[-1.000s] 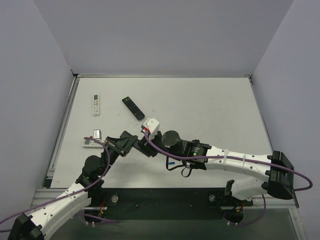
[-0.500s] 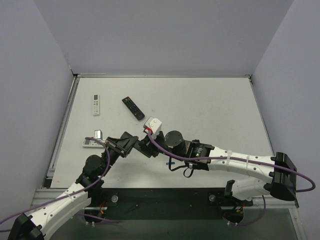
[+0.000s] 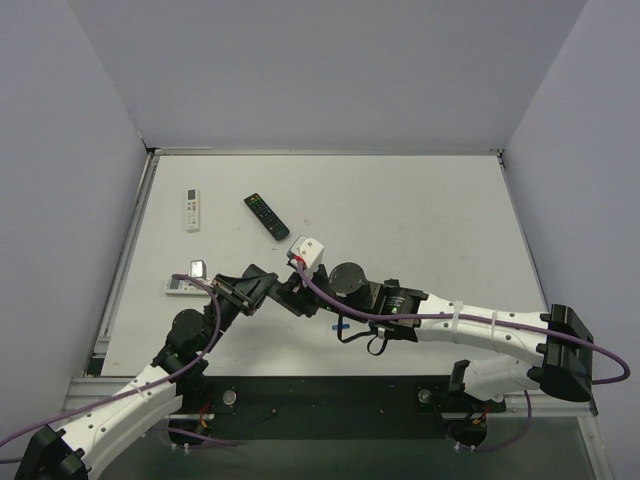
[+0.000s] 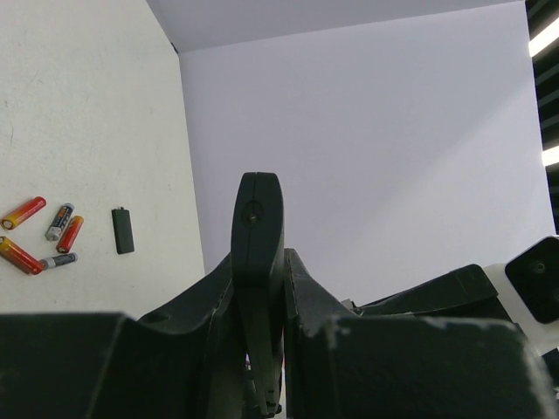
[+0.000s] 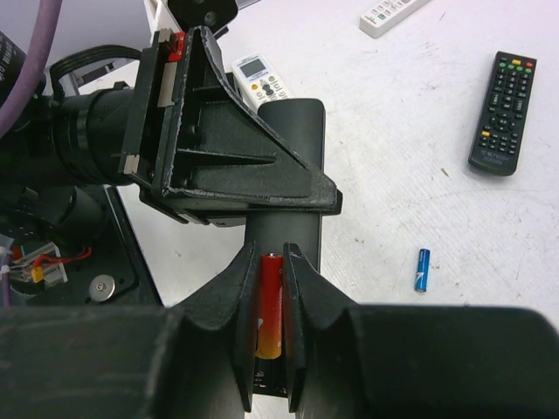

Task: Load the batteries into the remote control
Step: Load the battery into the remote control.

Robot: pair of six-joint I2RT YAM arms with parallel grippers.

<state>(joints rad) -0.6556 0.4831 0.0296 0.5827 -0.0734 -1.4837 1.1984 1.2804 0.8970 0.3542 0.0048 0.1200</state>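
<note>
My left gripper (image 4: pixel 260 257) is shut on the slim black remote control (image 4: pixel 257 205) and holds it edge-up above the table. In the right wrist view, the remote (image 5: pixel 293 166) runs out from under the left gripper (image 5: pixel 227 157). My right gripper (image 5: pixel 271 255) is shut on a red-orange battery (image 5: pixel 270 305), held lengthwise right over the remote's open near end. The two grippers meet in the top view (image 3: pixel 280 292). Several loose batteries (image 4: pixel 39 236) and the small black back cover (image 4: pixel 123 230) lie on the table. A blue battery (image 5: pixel 422 270) lies to the right.
A black remote with coloured buttons (image 3: pixel 266 216) lies at the back middle. One white remote (image 3: pixel 192 210) lies at the back left. Another white remote (image 3: pixel 182 287) lies by the left gripper. The blue battery (image 3: pixel 341 327) lies under the right arm.
My right gripper has barely moved, with the battery in it. The left gripper has stayed put.
</note>
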